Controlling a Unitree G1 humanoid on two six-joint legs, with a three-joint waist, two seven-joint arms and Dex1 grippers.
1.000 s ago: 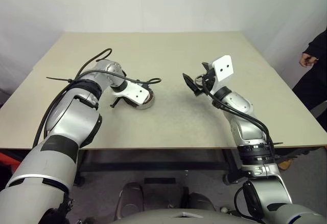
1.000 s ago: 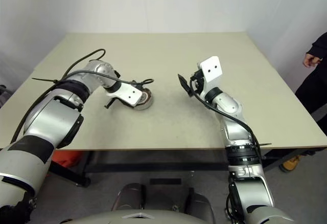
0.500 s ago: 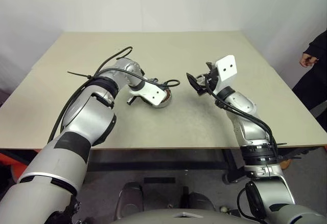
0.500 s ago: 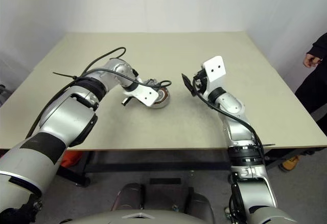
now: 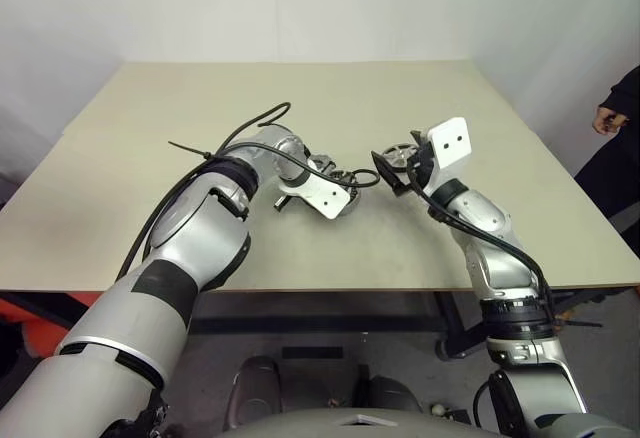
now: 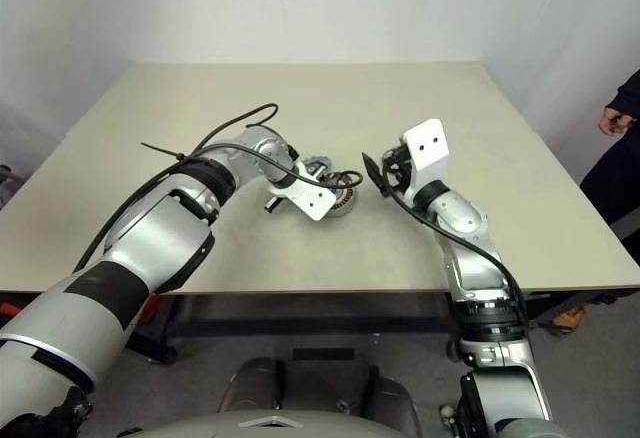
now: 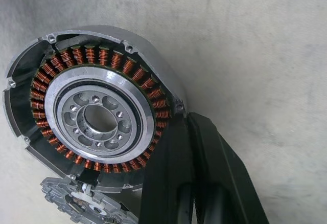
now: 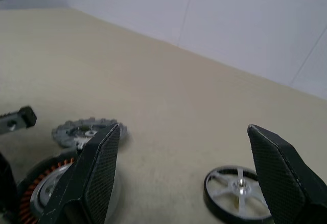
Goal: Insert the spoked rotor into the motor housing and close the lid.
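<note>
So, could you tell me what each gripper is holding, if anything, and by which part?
The left gripper appears to pinch the motor housing by its rim wall; the right gripper is open, holding nothing.

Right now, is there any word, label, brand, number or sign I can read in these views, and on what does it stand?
None can be read.
motor housing: bare metal and copper windings, no marking.
lid: no text.
spoked rotor: no text.
White plate on the right wrist: two dark dots, no writing.
</note>
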